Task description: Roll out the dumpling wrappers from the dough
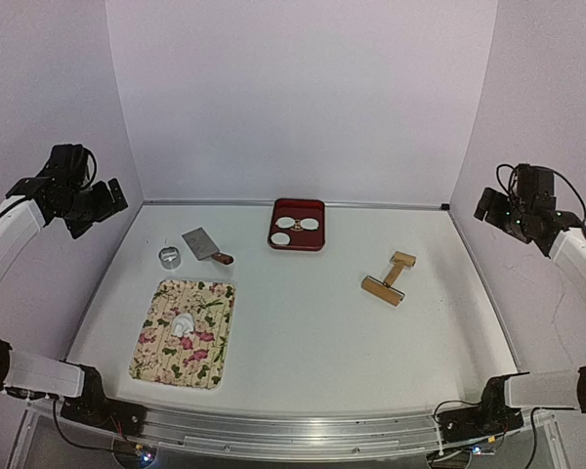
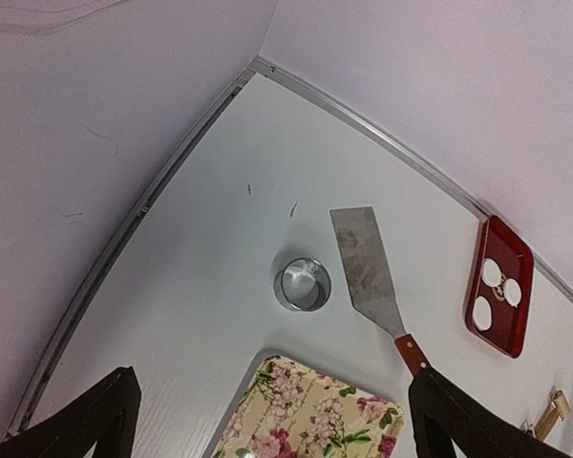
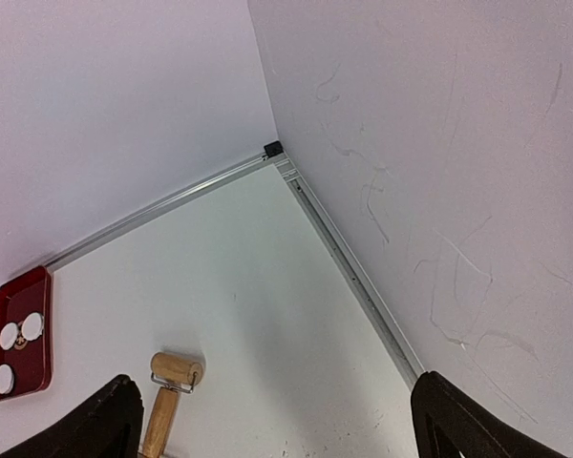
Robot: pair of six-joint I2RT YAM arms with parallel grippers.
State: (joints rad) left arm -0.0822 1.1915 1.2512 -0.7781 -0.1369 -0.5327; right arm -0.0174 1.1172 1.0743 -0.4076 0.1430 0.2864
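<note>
Three dumpling wrappers [image 1: 285, 224] sit in the red tray [image 1: 298, 245]; the dough [image 1: 183, 325] lies unrolled on the floral mat [image 1: 190, 362]; left gripper [image 2: 272, 374] and right gripper [image 3: 275, 380] gape wide, empty.

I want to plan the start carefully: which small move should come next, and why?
Probably lower the right gripper toward the wooden roller. It and the left gripper are open, empty and raised, the dough is only a small lump on the floral mat, and the roller lies on the right arm's side.
</note>
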